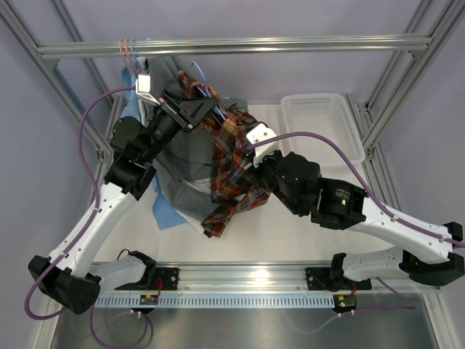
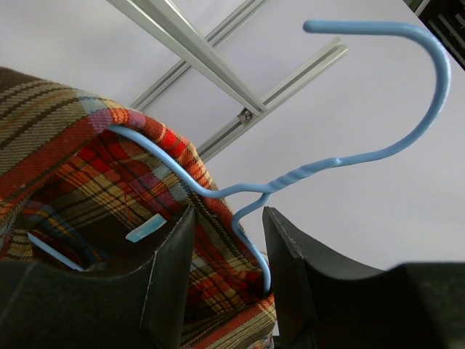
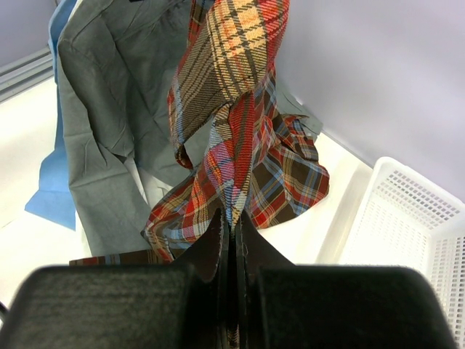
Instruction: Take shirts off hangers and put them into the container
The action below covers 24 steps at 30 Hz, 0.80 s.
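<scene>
Your right pincer (image 3: 232, 222) is pressed shut on a fold of the plaid shirt (image 3: 247, 138), which rises toward 12 o'clock; the basket (image 3: 418, 218) sits at 3 o'clock. Your left pincer (image 2: 229, 217) is spread astride the blue hanger (image 2: 378, 149), its neck between the jaws, collar at 9 o'clock. The cloth looks soft, light and slack, so pinch bunched folds. The wire looks thin and likely slippery.

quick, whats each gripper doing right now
left gripper: open, jaws either side of the neck of the blue hanger
right gripper: shut on the plaid shirt
</scene>
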Tool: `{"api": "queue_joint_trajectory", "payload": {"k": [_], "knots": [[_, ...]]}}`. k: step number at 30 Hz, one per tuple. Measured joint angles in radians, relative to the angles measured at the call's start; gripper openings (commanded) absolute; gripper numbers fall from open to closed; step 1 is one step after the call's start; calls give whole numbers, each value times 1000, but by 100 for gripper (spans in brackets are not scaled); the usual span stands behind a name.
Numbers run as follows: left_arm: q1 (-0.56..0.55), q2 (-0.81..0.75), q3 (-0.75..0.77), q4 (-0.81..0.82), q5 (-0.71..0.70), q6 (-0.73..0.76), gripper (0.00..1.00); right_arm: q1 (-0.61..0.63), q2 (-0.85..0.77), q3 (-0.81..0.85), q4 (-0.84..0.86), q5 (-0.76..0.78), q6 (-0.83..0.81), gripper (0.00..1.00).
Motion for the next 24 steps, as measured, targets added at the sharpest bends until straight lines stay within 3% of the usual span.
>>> {"api": "queue_joint_trajectory", "payload": {"k": [7,11,21,24], "knots": [[0,-2,3,3,0,1,42,0,0,0,0,0,0,0],[0,-5,3,3,-1,0,33,0,0,0,0,0,0,0],[0,-5,3,11,0,-9,23,0,0,0,0,1,0,0],[0,-5,3,11,0,-14,12,0,0,0,1,1,0,0]]}}
